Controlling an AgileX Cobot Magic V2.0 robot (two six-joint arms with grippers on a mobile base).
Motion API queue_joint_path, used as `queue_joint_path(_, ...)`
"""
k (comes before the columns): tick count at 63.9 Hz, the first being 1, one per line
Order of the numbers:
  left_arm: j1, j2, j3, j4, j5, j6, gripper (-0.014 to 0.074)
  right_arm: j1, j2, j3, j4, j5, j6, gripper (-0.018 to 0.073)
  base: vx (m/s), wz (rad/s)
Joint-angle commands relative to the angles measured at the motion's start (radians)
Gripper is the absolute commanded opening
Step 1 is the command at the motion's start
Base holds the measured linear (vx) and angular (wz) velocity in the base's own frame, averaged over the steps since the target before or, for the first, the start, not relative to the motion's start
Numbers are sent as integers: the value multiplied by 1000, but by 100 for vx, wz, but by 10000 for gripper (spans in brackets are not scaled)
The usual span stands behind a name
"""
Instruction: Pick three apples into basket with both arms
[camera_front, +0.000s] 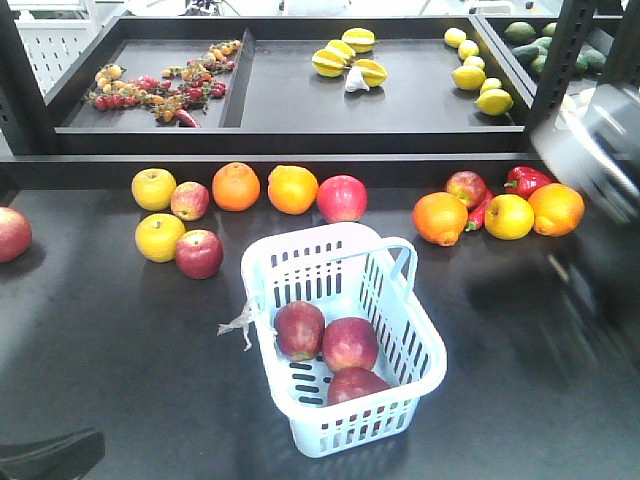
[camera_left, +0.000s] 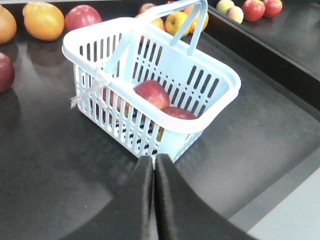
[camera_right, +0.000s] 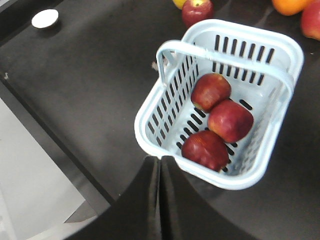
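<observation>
The pale blue-white basket (camera_front: 262, 281) stands on the dark table near its front, handle up, a white strip tied to its left rim. Three dark red apples lie inside it: one at the left (camera_front: 299, 329), one in the middle (camera_front: 350, 343), one nearest the front (camera_front: 355, 384). The right wrist view looks down on the same apples (camera_right: 230, 120) in the basket (camera_right: 150, 132). My left gripper (camera_left: 153, 159) is shut and empty, well to the left of the basket (camera_left: 220, 82). My right gripper (camera_right: 160, 160) is shut and empty high over the table to the right of the basket. A blurred right arm (camera_front: 590, 150) shows at the front view's right edge.
Behind the basket lies a row of fruit: yellow apples (camera_front: 153, 188), oranges (camera_front: 236, 186), red apples (camera_front: 342, 198), and red peppers (camera_front: 526, 181) at the right. One red apple (camera_front: 199, 253) sits left of the basket. A black shelf (camera_front: 300, 100) with trays of fruit stands at the back.
</observation>
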Motion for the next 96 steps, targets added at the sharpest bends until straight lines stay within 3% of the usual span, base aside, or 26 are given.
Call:
queue_joint_path(1,1,2,-25,-14,-36,-6,-6,-4,-140,123,-6,-104,-10,-4,0,0)
queue_joint_path(14,1,2,-25,-14,-30,-6,-6,-4,-483,451,-138,-268,88,-4,0,0)
queue_joint_path(27,1,2,-25,-14,-30,-6,-6,-4,-644,608,-269,-335,183,-4,0,0)
queue_joint_path(75,1,2,-25,-13,-30,-6,-6,-4,-674,613,-269,-342,181,-4,0,0)
queue_joint_path(96,1,-7,-16,120,3,-10,-6,-4,-674,613,-269,-342,181,-4,0,0)
